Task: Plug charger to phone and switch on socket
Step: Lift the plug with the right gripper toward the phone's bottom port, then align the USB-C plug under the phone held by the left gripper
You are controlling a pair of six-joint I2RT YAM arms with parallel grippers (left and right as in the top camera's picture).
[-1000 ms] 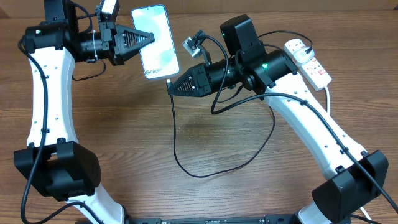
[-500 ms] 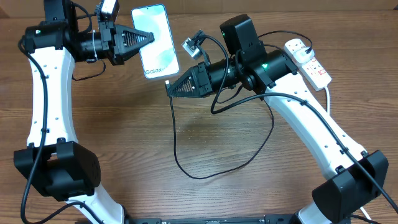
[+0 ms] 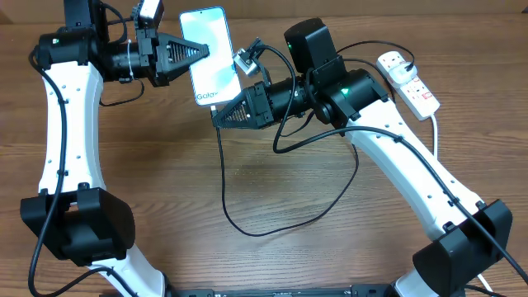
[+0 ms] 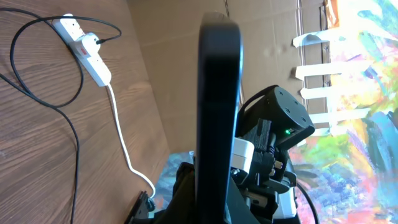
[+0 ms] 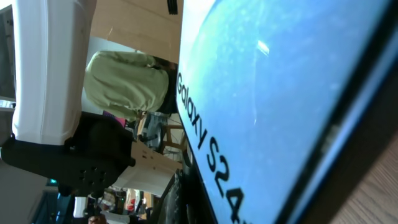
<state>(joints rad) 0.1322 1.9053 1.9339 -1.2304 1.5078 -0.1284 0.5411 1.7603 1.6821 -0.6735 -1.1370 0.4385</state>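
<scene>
My left gripper [image 3: 200, 51] is shut on the phone [image 3: 219, 70] and holds it above the table at the back, blue screen up. In the left wrist view the phone [image 4: 218, 106] shows edge-on, rising from the jaws [image 4: 214, 199]. My right gripper [image 3: 216, 117] is shut on the connector end of the black charger cable [image 3: 223, 186], with its tip at the phone's bottom edge. The phone's screen [image 5: 267, 81] fills much of the right half of the right wrist view; the connector is hidden there. The white socket strip [image 3: 406, 77] lies at the back right and also shows in the left wrist view [image 4: 87, 48].
The charger cable loops across the middle of the wooden table [image 3: 165, 206] and runs up to a plug in the socket strip. The strip's white cord [image 3: 435, 124] trails along the right side. A cardboard wall [image 4: 186, 37] stands behind the table.
My right gripper has moved left with the connector, up to the phone's bottom edge. My left gripper has shifted the phone slightly right.
</scene>
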